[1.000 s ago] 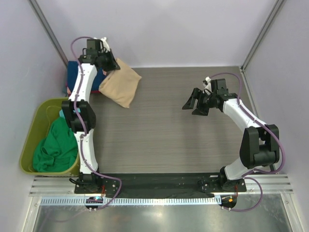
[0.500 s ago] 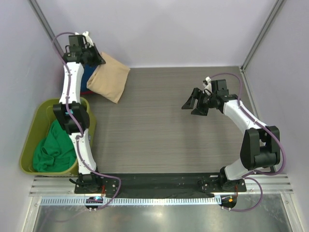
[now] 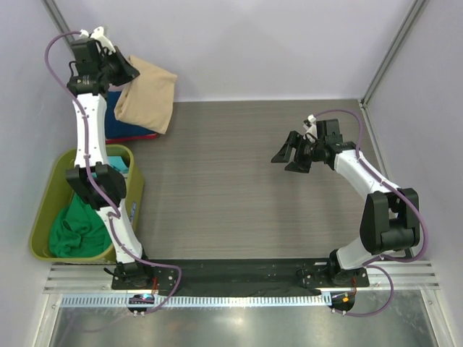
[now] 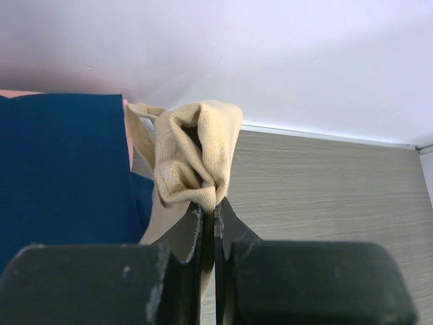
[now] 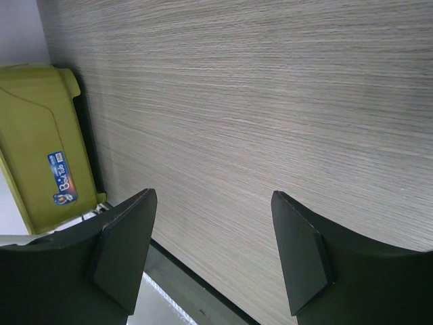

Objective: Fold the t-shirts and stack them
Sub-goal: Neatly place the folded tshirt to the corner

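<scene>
My left gripper (image 3: 129, 71) is shut on a folded tan t-shirt (image 3: 147, 94) and holds it up at the back left, above a stack with a navy blue t-shirt (image 3: 116, 116) on a red one (image 3: 134, 136). In the left wrist view the tan cloth (image 4: 196, 152) bunches at my fingertips, with the navy shirt (image 4: 61, 176) below left and a pink edge (image 4: 17, 93) behind it. A green t-shirt (image 3: 78, 228) lies in the olive bin (image 3: 43, 210). My right gripper (image 3: 288, 155) is open and empty over the table's right half.
The olive-green plastic bin stands at the left edge and shows in the right wrist view (image 5: 40, 135). Walls close the back and both sides. The wood-grain table (image 3: 239, 188) lies between the arms.
My left gripper has lifted the tan t-shirt up and to the left, from the table beside the stack to above it. The right arm has hardly moved.
</scene>
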